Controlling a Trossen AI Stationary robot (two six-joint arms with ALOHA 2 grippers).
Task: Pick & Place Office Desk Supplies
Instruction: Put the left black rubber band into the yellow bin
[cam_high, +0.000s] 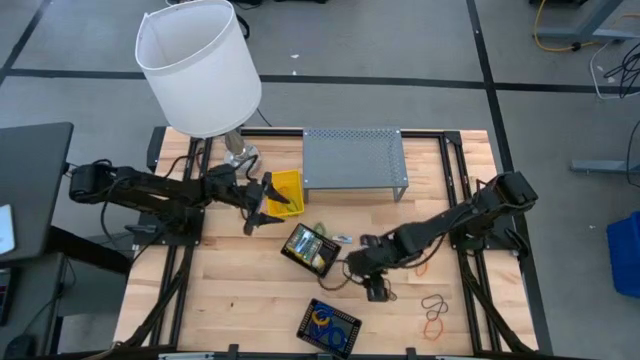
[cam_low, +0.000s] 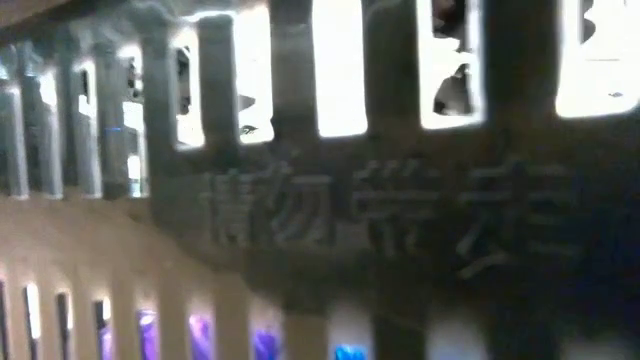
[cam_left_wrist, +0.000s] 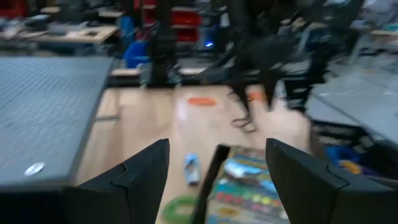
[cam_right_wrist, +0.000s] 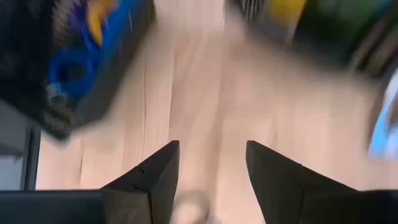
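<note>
1. Office desk supplies lay spread over the wooden worktop (cam_high: 230, 300): a crayon box (cam_high: 311, 247) near the middle, a black mesh tray (cam_high: 329, 324) with blue loops inside near the front edge, and orange and dark rubber bands (cam_high: 434, 317) loose on the right side.
2. A yellow bin (cam_high: 286, 190) stood beside a grey perforated riser (cam_high: 354, 160) at the back. In my judgement this bin or the mesh tray served as a collecting place, since loops were already gathered in the tray.
3. The left tool (cam_high: 262, 207) hovered at the yellow bin's front edge. Its wrist view showed the two fingers (cam_left_wrist: 134, 180) wide apart with nothing between them, looking toward the crayon box (cam_left_wrist: 249, 193) and a green loop (cam_left_wrist: 180, 208).
4. The right tool (cam_high: 374, 285) was low over the worktop between the crayon box and the mesh tray. Its fingers (cam_right_wrist: 155, 180) stood apart, and I could see no item held; bare wood and a blurred loop showed between them, with the tray (cam_right_wrist: 74, 68) off to one side.
5. It was probably moving to reach one of the loose bands on the right, but I cannot tell which.
6. A tall lamp with a white shade (cam_high: 198, 65) stood at the back left corner, apart from the work.
7. The low view was blocked by something close to the camera.
</note>
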